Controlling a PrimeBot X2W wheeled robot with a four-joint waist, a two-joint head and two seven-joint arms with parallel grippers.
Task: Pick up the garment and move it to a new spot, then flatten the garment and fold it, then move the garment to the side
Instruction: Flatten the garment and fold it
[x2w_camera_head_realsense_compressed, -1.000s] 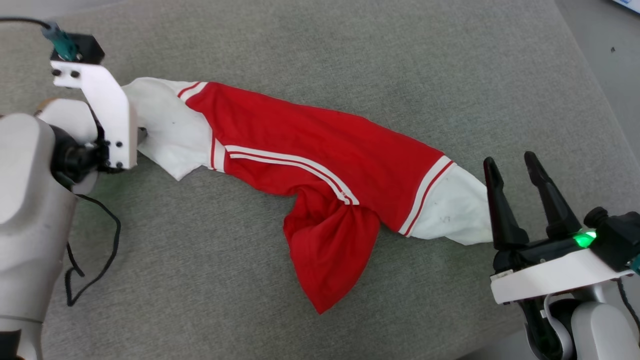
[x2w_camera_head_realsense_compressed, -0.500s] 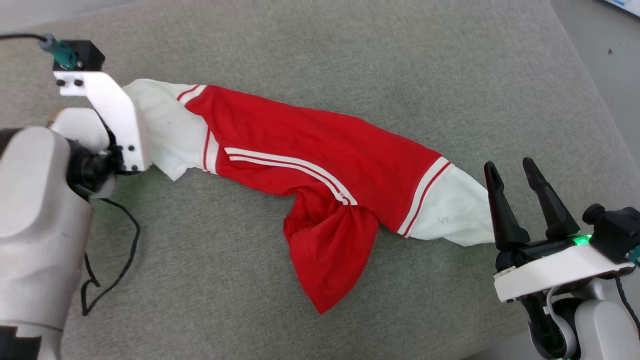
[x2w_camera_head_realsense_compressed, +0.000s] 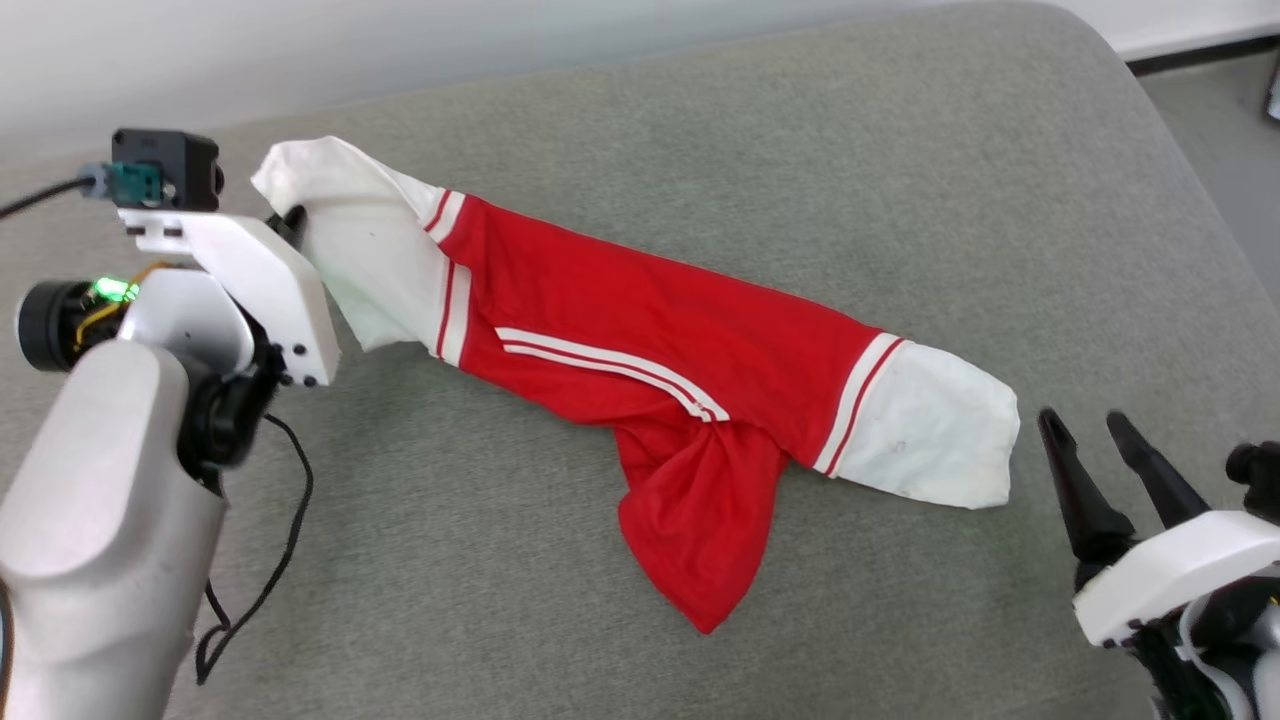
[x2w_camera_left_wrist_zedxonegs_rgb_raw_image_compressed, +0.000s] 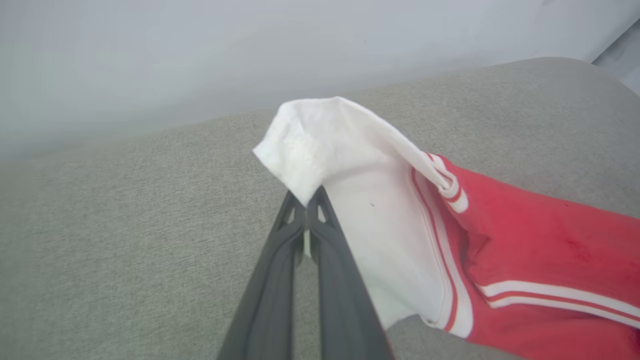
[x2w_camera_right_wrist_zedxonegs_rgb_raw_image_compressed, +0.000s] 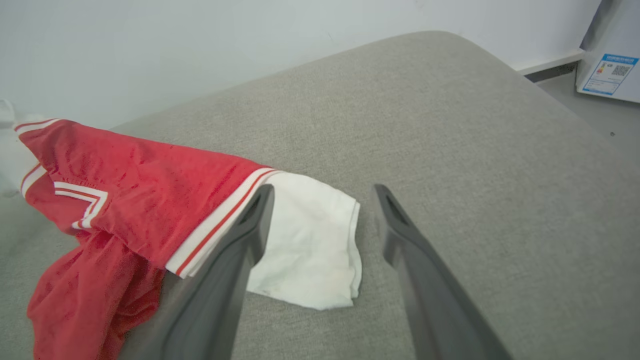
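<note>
- While the left gripper (x2w_camera_left_wrist_zedxonegs_rgb_raw_image_compressed: 306, 200) pinched one white sleeve tip, the garment (x2w_camera_head_realsense_compressed: 650, 350) lay stretched long across a grey cushion (x2w_camera_head_realsense_compressed: 800, 150), between the two grippers.
- Garment: thin, soft red fabric, wrinkled. It had a white sleeve panel at each end, with thin red-and-white stripes at the joins. A red flap bunched at the middle and tapered to a point.
- Cushion: coarse woven grey textile with a flat top and a rounded corner.
- Left gripper: the two dark fingers were pressed together on the sleeve end, with no gap seen. White cloth stood up in a soft peak over the fingertips, raised off the cushion. The rest of the garment draped away to this gripper's right.
- Right gripper (x2w_camera_head_realsense_compressed: 1082, 425): the fingers were spread moderately apart and held nothing. The other white sleeve lay flat just ahead and to the left of its fingertips, near but apart in the head view.
- Black cable (x2w_camera_head_realsense_compressed: 280, 560): thin and slack, looped on the cushion beneath the left wrist.
</note>
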